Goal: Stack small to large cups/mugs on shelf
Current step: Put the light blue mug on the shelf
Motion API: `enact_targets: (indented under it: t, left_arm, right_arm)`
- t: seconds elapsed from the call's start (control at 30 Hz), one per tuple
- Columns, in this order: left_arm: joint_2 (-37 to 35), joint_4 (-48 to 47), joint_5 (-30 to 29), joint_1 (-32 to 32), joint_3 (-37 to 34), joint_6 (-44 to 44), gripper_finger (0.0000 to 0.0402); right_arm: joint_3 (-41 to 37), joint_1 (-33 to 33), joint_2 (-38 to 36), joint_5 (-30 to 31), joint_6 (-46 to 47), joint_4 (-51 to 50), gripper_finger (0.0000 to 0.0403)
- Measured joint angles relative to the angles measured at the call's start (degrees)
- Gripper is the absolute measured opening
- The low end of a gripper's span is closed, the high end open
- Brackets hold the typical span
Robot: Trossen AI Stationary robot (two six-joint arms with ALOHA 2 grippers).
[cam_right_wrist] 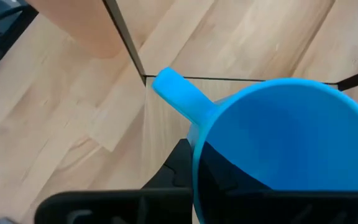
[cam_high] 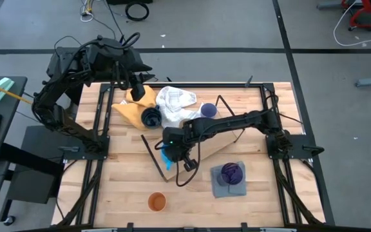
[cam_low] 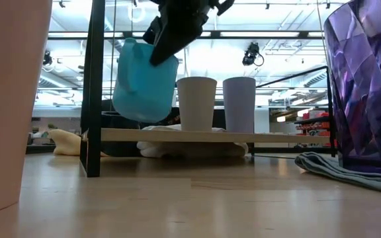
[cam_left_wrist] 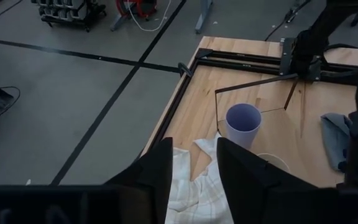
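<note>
My right gripper [cam_high: 174, 149] is shut on the bright blue mug [cam_low: 144, 79], which hangs tilted above the left end of the shelf board [cam_low: 177, 135]. A beige cup [cam_low: 196, 102] and a lavender cup [cam_low: 240, 104] stand upright on the shelf. The dark navy mug [cam_high: 150, 117] sits by the cloths. The purple cup [cam_high: 232, 173] stands on a grey cloth. The orange cup [cam_high: 156, 202] stands near the front edge. My left gripper [cam_left_wrist: 191, 168] is partly closed and empty above the white cloth at the far left. My right gripper holds the blue mug by its rim wall beside the handle [cam_right_wrist: 194, 140], one finger inside the mug [cam_right_wrist: 229, 171] and one outside. The fingers come from above, slanting down. The mug is lifted clear and tilted, its handle [cam_right_wrist: 178, 92] sticking out sideways.
A yellow cloth [cam_high: 131, 106] and a white cloth [cam_high: 172, 103] lie at the far left of the table. The shelf's black wire frame [cam_low: 96, 86] stands up at its corners. The grey cloth [cam_high: 227, 183] lies at the near right.
</note>
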Motion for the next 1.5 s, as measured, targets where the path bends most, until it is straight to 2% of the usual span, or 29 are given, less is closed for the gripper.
enact_targets:
  t: [0.37,1.3,1.5]
  left_arm:
    - [0.00,0.01,0.00,0.01,0.00,-0.06,0.0131]
    - [0.00,0.07,0.00,0.00,0.00,-0.03,0.0134]
    - [0.00,0.07,0.01,0.00,0.00,-0.03,0.0139]
  right_arm:
    - [0.01,-3.40,-0.22,-0.79,-0.35,5.38,0.0005]
    - [0.07,-5.62,1.27,-1.81,-4.42,6.22,0.0005]
    - [0.05,-5.55,3.41,-0.28,-4.84,6.03,0.0005]
